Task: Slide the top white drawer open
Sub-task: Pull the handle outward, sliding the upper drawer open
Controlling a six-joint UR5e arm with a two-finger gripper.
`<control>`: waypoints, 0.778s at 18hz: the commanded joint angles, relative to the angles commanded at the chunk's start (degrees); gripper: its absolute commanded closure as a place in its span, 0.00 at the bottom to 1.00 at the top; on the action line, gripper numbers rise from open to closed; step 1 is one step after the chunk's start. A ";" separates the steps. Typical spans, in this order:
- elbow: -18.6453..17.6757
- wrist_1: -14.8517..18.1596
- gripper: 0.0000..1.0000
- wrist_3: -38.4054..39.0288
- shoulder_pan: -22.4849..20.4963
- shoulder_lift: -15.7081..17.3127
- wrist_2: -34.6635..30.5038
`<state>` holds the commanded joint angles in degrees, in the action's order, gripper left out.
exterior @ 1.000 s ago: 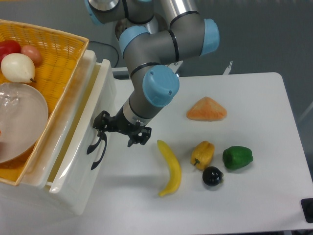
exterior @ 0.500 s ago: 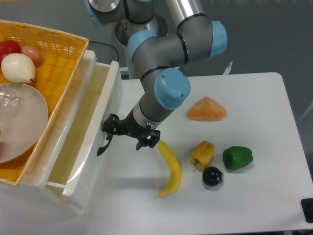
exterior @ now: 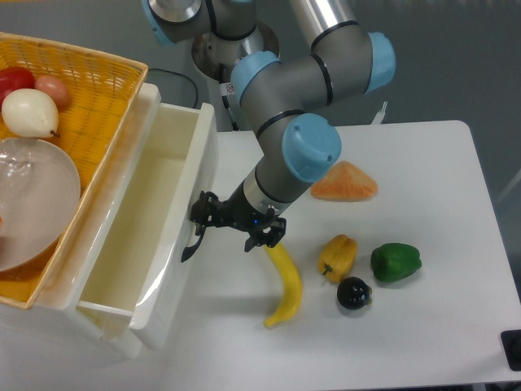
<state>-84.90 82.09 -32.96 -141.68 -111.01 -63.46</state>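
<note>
The drawer (exterior: 155, 212) stands well out of its white cabinet (exterior: 49, 326) at the left of the table (exterior: 423, 342), its cream inside bare and open to view, its front panel facing the middle of the table. The dark handle (exterior: 194, 241) curves off that panel, and the gripper (exterior: 213, 218) sits right at it – one black finger looks hooked behind the handle's upper end, the other lies on the table side, so the fingers stand apart with the handle between them rather than pinched shut on it; how tight the contact is cannot be made out. The arm (exterior: 293, 122), grey with light blue joint caps, reaches down from the top of the view and bends over the table toward the drawer. On top of the cabinet rests a yellow basket (exterior: 98, 90) holding a clear bowl (exterior: 32, 204), a pale round fruit (exterior: 28, 112) and two reddish ones behind it. On the table, just beside the gripper's lower end, lies a banana (exterior: 285, 281); further right are a yellow pepper (exterior: 337, 256), a green pepper (exterior: 396, 261) and a small black fruit (exterior: 354, 292) – the three close together – and, nearer the arm, an orange wedge (exterior: 345, 182).
</note>
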 joint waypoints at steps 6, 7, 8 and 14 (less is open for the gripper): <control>0.88 0.53 0.00 0.00 -1.84 -0.35 0.44; 0.88 0.53 0.00 -0.09 -2.11 -0.35 0.35; 0.88 0.53 0.00 -0.09 -2.20 -0.35 0.35; 0.79 0.53 0.00 -1.49 -2.73 -0.70 0.26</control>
<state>-84.11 82.62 -34.45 -144.40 -111.71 -63.19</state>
